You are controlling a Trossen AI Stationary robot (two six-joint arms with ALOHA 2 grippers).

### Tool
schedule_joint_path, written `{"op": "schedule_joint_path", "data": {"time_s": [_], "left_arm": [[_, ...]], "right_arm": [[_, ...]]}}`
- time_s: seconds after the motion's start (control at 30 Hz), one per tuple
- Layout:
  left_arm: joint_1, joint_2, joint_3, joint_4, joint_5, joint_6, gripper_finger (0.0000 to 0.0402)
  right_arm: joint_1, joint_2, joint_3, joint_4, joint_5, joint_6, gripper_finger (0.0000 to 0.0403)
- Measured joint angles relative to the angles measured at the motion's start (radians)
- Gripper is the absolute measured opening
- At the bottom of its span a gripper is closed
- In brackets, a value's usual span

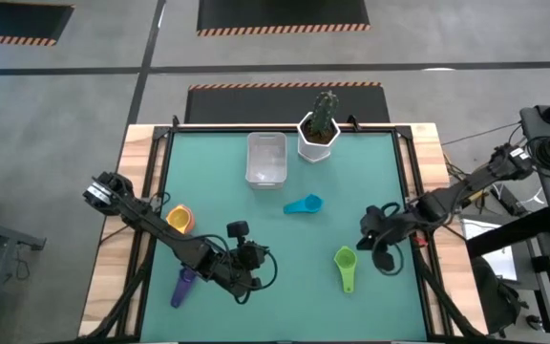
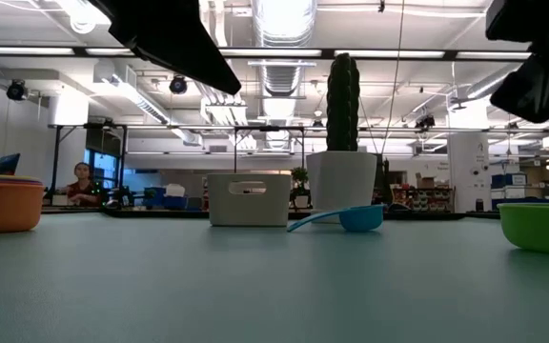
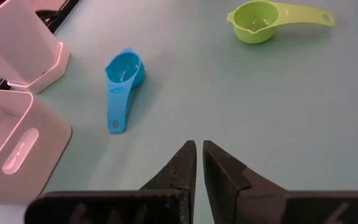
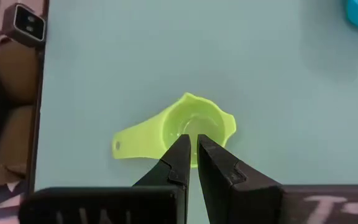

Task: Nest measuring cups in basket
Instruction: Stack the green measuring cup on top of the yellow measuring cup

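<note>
The clear basket (image 1: 265,158) stands near the table's far edge, and it also shows in the low view as the basket (image 2: 249,198). Cups lie apart on the mat: blue (image 1: 304,204), green (image 1: 346,266), orange (image 1: 180,219) and purple (image 1: 183,285). A yellow cup is in view inside the orange cup. My left gripper (image 3: 199,146) is shut and raised over bare mat at the near middle (image 1: 246,263), with the blue cup (image 3: 123,74) ahead of it. My right gripper (image 4: 190,142) is shut and hovers above the green cup (image 4: 191,127), apart from it.
A white hexagonal pot with a cactus (image 1: 318,134) stands right of the basket at the far edge. Bare mat lies between the cups. In the low view both arms stay high, above the cups. A person sits far off in the room (image 2: 81,183).
</note>
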Motion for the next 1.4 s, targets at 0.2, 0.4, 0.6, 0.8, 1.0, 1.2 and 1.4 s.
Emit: {"op": "schedule_joint_path", "data": {"time_s": [0.2,0.4,0.6,0.8,1.0,1.2,1.4], "left_arm": [[0.001,0.000,0.000,0.003,0.000,0.000,0.0011],[0.002,0.000,0.000,0.002,0.000,0.000,0.0011],[0.002,0.000,0.000,0.001,0.000,0.000,0.0011],[0.002,0.000,0.000,-0.004,0.000,0.016,0.0011],[0.003,0.000,0.000,-0.006,0.000,0.083,0.0011],[0.005,-0.010,0.000,-0.007,-0.010,0.132,0.0011],[0.006,-0.012,0.000,-0.008,-0.048,0.175,0.0011]], "right_arm": [[0.002,0.069,0.045,-0.051,-0.001,0.009,0.0018],[0.004,0.116,0.094,-0.077,-0.002,0.010,0.0018],[0.004,0.129,0.106,-0.082,-0.001,0.008,0.0018],[0.027,0.130,0.102,-0.106,-0.002,0.118,0.0018],[0.070,0.145,0.101,-0.143,-0.001,0.275,0.0018],[0.090,0.190,0.100,-0.142,0.065,0.339,0.0018],[0.089,0.268,0.100,-0.141,0.129,0.394,0.0028]]}}
